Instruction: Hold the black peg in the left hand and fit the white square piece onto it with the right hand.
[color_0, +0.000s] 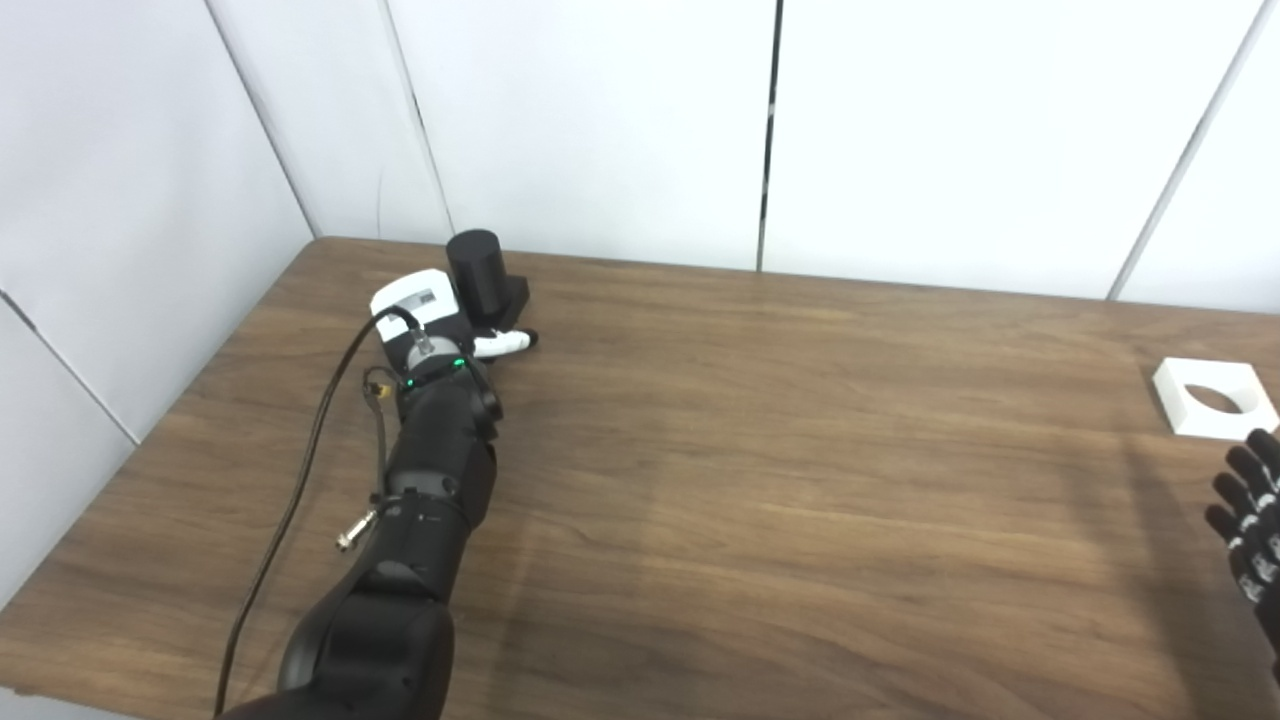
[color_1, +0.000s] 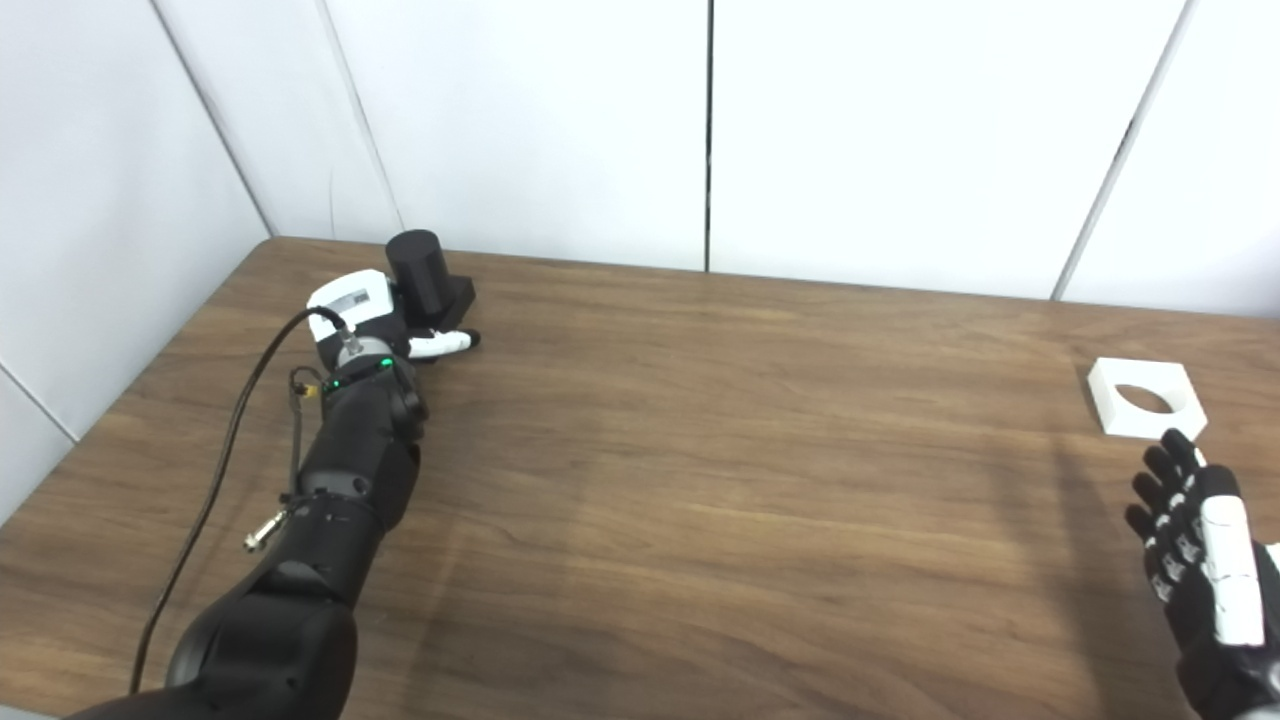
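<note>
Far back at the left corner of the bench (color_0: 760, 480), a black peg (color_0: 476, 272) standing upright on its dark square base, just short of the white wall panels (color_0: 600, 120). Hard against it, the left hand (color_0: 432, 312), white-backed, one pale fingertip (color_0: 510, 341) poking out rightward along the wood beside the base; whether clamped on the peg or only pressed to it, cannot tell, the fingers hidden behind the wrist. Trailing from that wrist, a black cable (color_0: 300, 480) looping down the left side toward the near edge, plus a loose metal plug (color_0: 352, 537) dangling beside the forearm. Well apart, over at the far right, a white square piece (color_1: 1146, 397) with a round hole, lying flat on the wood, near the right border in both views. Just below it, the right hand (color_1: 1200, 555), held up with fingers spread and straight, gripping nothing, fingertips close to the piece's near corner but not touching. Between the two hands, a broad stretch of bare brown wood, crossed only by soft shadows. Back edge tight against the wall; left edge slanting toward a grey side panel; near edge running out of view at the bottom.
</note>
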